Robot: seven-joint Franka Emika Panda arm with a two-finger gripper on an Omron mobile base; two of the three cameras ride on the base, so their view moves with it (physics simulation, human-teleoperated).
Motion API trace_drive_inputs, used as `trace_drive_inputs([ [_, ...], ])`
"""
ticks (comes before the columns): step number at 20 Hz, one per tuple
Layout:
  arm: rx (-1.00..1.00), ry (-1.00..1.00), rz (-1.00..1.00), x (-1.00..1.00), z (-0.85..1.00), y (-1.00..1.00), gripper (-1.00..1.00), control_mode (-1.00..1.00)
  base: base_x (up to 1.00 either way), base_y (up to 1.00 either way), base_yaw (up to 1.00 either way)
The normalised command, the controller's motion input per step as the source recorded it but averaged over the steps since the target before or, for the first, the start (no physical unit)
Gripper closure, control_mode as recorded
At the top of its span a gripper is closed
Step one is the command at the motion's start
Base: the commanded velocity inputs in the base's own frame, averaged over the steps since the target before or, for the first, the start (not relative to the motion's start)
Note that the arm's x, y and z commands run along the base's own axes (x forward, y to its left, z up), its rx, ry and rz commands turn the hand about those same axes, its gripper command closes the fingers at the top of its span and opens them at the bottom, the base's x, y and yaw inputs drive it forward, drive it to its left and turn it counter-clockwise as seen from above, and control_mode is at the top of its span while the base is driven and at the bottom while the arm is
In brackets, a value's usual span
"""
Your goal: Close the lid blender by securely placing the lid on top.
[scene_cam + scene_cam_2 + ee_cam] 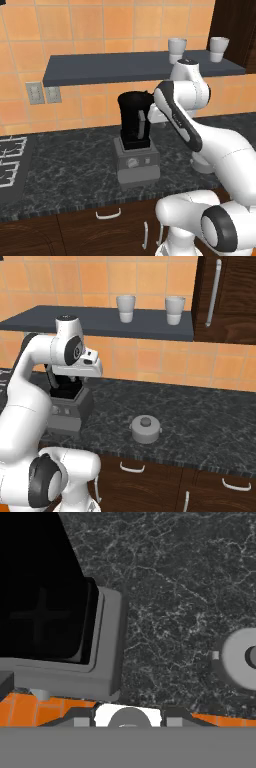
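The blender [134,125] stands on the dark counter, a black jar with a grey handle strip on a boxy grey base [137,164] with a dial. From above, the hand view shows the jar's open mouth [40,612] uncovered. The lid [145,429], a round grey disc with a raised cap, lies flat on the counter to the blender's right and sits at the right edge of the hand view [242,659]. My gripper [70,379] hovers just beside the jar, well left of the lid. Its fingertips [75,721] stand apart, open, with nothing between them.
Two white cups [126,308] [174,310] stand on the dark wall shelf [115,67] above the counter. A stove [10,162] lies at the far left, and a dark tall cabinet [227,296] rises at the right. Bare counter [210,411] stretches right of the lid.
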Motion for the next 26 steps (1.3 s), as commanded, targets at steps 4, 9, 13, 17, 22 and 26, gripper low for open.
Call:
trace_drive_inputs([
  [4, 0.01, -0.08, -0.02, -0.39, -0.01, -0.06, -1.0, -1.0, 0.0, 0.0, 0.0],
  [9, 0.13, 0.0, -0.21, -0.59, -0.21, -0.83, -1.0, -1.0, 0.0, 0.0, 0.0],
  [13, 0.11, 0.2, -0.26, -0.06, -0.37, -1.0, -1.0, -1.0, 0.0, 0.0, 0.0],
  [17, 0.03, 0.3, -0.25, 0.19, -0.43, -0.95, -1.0, -1.0, 0.0, 0.0, 0.0],
  [22, 0.01, 0.2, -0.15, 0.37, -0.26, -0.56, -1.0, -1.0, 0.0, 0.0, 0.0],
  [26, 0.0, 0.11, -0.12, 0.37, -0.36, -0.21, -1.0, -1.0, 0.0, 0.0, 0.0],
])
